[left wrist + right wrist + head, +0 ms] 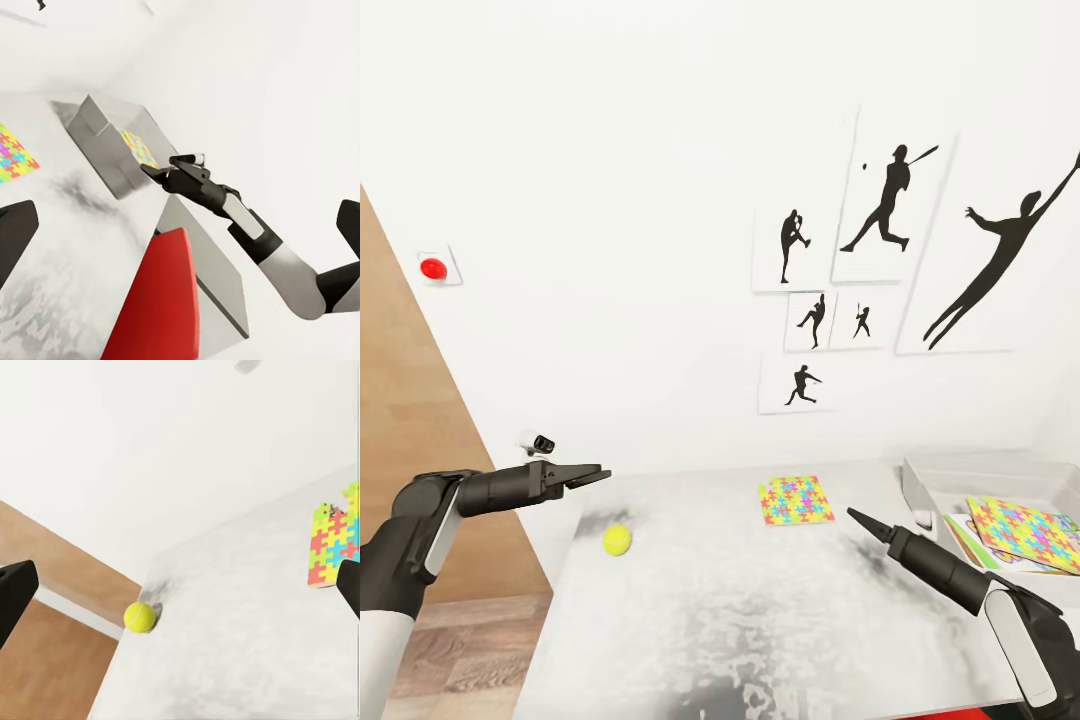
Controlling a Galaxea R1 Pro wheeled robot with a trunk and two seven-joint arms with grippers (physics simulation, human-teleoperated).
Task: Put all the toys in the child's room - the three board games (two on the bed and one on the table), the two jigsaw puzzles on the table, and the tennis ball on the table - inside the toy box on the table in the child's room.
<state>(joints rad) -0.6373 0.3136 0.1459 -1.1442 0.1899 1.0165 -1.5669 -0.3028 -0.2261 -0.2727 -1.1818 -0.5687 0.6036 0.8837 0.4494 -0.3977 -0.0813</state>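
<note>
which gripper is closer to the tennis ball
Left. The left gripper hangs above the tennis ball, near the table's left edge. The right gripper is well off to the ball's right, past the puzzle.

A child's room: baseball-silhouette pictures on white wall, jigsaw puzzle and tennis ball on table.

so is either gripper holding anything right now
No, nothing is held. The left gripper hangs empty above the tennis ball, and the right gripper is empty over the table.
</note>
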